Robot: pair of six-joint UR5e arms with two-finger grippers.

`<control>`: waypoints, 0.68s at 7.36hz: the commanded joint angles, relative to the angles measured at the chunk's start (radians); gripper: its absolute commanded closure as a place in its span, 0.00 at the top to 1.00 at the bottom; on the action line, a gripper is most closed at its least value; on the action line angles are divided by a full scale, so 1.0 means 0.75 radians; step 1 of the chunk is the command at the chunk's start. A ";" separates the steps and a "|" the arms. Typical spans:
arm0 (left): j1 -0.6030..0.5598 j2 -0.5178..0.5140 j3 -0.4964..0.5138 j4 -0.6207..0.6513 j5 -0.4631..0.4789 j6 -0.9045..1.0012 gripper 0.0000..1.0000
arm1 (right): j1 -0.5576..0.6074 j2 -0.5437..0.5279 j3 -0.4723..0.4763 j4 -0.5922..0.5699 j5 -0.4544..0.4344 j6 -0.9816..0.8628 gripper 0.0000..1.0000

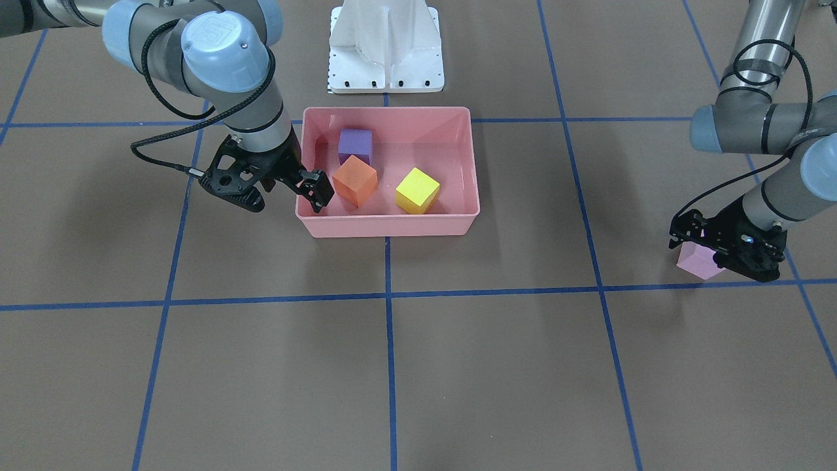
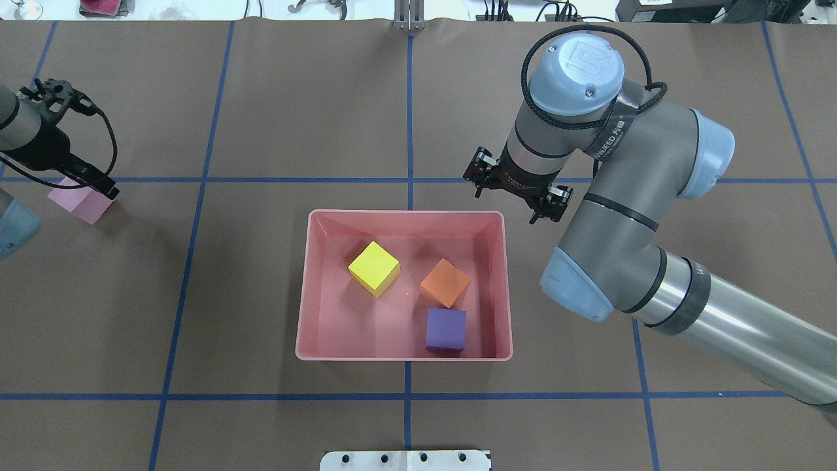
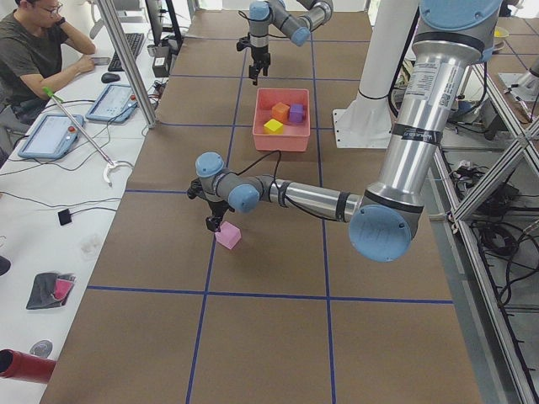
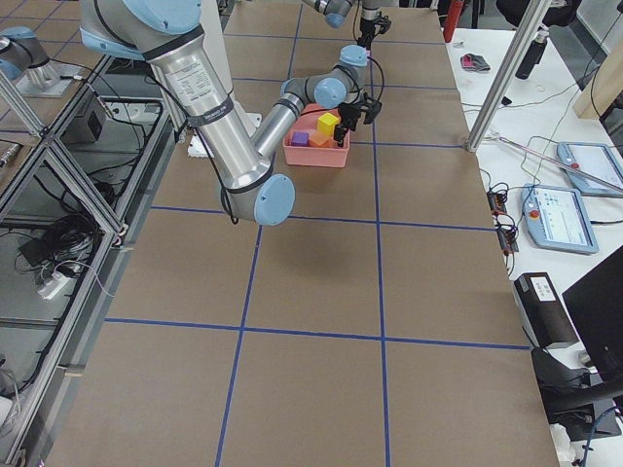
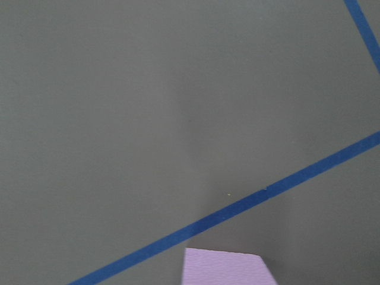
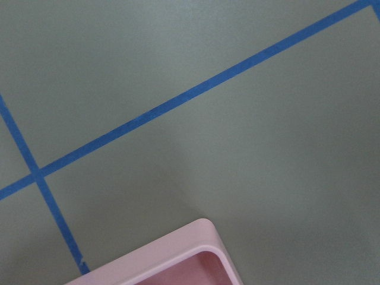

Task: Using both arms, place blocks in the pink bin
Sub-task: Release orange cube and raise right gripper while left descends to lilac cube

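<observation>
Purple foam cube (image 1: 355,145), orange foam cube (image 1: 354,180) and yellow foam cube (image 1: 417,190) lie in the rectangular salmon-pink plastic bin (image 1: 386,226), long axis crosswise. Overhead: right gripper (image 2: 509,201) spread, empty, beside the bin's far right corner; left gripper (image 2: 93,186) at the light pink foam cube (image 2: 78,205), well left of the bin, grip unclear.

1. Light blue joint cap (image 2: 579,65) of the right arm (image 2: 654,196): an embossed "UR" logo is showing on its face.
2. Black strap (image 2: 611,136) on the same arm: white lettering is running along it, too small to read with certainty.
3. White label (image 3: 438,84) on the left arm (image 3: 421,135): print is showing but staying illegible.
</observation>
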 commanded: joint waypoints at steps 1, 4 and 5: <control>-0.004 0.008 -0.004 -0.014 -0.008 0.091 0.99 | 0.006 -0.024 0.005 0.001 -0.010 -0.009 1.00; -0.016 0.015 -0.073 -0.004 -0.012 0.091 0.99 | 0.003 -0.039 0.011 0.001 -0.016 -0.007 1.00; -0.016 0.051 -0.069 -0.012 -0.002 0.106 0.99 | 0.003 -0.041 0.011 0.003 -0.018 -0.007 1.00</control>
